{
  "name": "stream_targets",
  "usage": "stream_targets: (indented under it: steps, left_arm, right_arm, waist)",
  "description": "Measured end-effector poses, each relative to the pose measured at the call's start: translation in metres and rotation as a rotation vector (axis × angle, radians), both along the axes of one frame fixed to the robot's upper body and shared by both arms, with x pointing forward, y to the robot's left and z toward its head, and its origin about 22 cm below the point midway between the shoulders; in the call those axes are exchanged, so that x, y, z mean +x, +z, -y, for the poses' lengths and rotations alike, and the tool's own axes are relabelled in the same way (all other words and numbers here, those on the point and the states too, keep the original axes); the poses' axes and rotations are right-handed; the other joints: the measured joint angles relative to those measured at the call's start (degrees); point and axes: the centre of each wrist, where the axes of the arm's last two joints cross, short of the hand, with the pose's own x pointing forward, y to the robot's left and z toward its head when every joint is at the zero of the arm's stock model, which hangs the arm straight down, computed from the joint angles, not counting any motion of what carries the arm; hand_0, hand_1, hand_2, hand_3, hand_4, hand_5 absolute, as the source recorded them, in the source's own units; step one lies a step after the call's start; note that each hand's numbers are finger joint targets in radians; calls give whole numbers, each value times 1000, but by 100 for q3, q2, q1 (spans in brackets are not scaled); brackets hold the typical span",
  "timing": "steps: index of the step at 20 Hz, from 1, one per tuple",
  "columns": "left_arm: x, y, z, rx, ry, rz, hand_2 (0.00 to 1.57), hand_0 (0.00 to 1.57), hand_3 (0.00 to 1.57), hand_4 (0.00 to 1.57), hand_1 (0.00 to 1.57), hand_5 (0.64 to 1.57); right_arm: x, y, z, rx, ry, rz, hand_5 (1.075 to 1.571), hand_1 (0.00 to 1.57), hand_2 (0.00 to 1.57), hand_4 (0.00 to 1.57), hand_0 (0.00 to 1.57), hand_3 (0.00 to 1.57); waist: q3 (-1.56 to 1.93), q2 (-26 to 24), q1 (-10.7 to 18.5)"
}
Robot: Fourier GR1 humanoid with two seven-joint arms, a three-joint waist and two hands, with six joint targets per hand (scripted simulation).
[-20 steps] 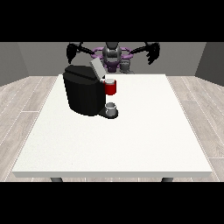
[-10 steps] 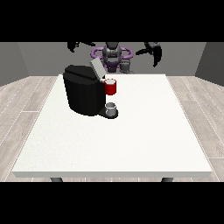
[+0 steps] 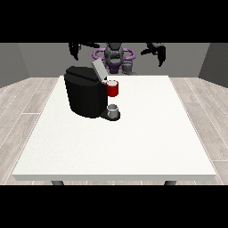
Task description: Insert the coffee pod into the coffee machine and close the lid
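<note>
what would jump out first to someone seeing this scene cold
The black coffee machine stands out most, on the left half of the large white table with its lid tilted up. A red thing at the machine sits at its front, above a small grey thing on the machine's base. Behind the table's far edge the robot holds both black hands raised, one at the view's left and one at the view's right, neither touching anything.

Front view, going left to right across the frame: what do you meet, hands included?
Hand at the view's left → coffee machine → red thing at the machine → hand at the view's right.
</note>
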Motion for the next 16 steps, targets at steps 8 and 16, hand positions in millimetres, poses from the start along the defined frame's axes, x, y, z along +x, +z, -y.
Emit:
stream_targets:
  steps: [8,16]
  left_arm:
    - [-12,20,-6,8,29,68,0,0,0,265,0,1571]
    - [-28,40,-16,1,43,123,0,0,0,360,0,1571]
  right_arm:
    - [18,6,-8,57,19,-13,1571,0,0,0,0,0]
    - [32,8,-28,31,80,7,1571,0,0,0,0,0]
  waist:
    - [0,460,-11]
    - [-1,788,-63]
